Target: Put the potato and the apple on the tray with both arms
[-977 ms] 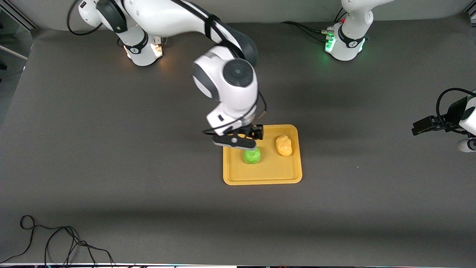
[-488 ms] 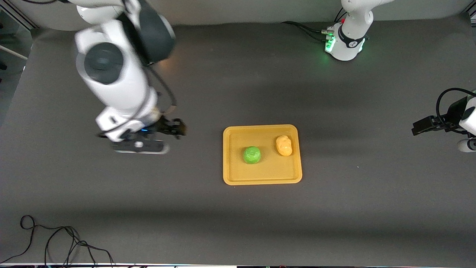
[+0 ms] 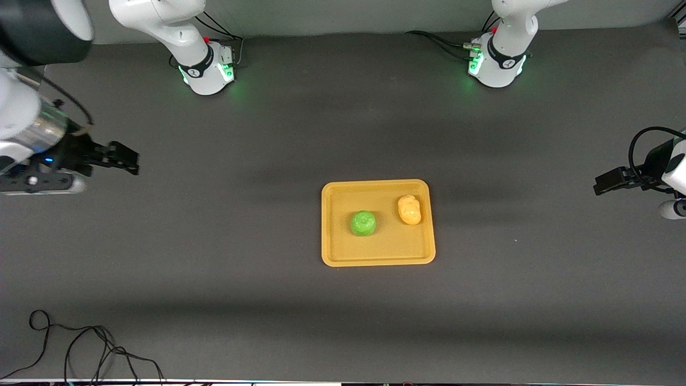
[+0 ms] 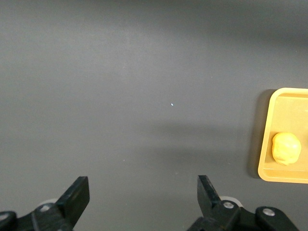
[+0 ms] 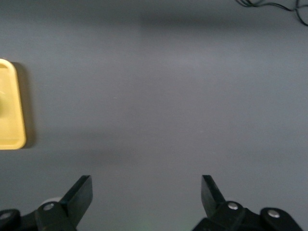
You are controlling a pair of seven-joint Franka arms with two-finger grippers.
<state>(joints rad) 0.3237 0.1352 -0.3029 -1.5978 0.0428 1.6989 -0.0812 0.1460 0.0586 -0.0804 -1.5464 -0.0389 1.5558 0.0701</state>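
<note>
The yellow-orange tray (image 3: 386,249) lies at the table's middle. The green apple (image 3: 363,223) and the yellow-orange potato (image 3: 410,209) both rest on it, apart from each other, the potato toward the left arm's end. My right gripper (image 3: 120,160) is open and empty over bare table at the right arm's end, well away from the tray. My left gripper (image 3: 608,183) is open and empty at the left arm's end, waiting. The left wrist view shows the open gripper (image 4: 144,192), the tray's end (image 4: 284,96) and the potato (image 4: 286,148). The right wrist view shows the open gripper (image 5: 147,190) and the tray's edge (image 5: 12,134).
The two arm bases (image 3: 206,69) (image 3: 496,64) stand along the table's edge farthest from the front camera. A loose black cable (image 3: 80,343) lies at the corner nearest the front camera, at the right arm's end. The dark mat surrounds the tray.
My right gripper let go of the apple on the tray, rose and swung away to the right arm's end of the table. The apple stays on the tray. The left arm has not moved.
</note>
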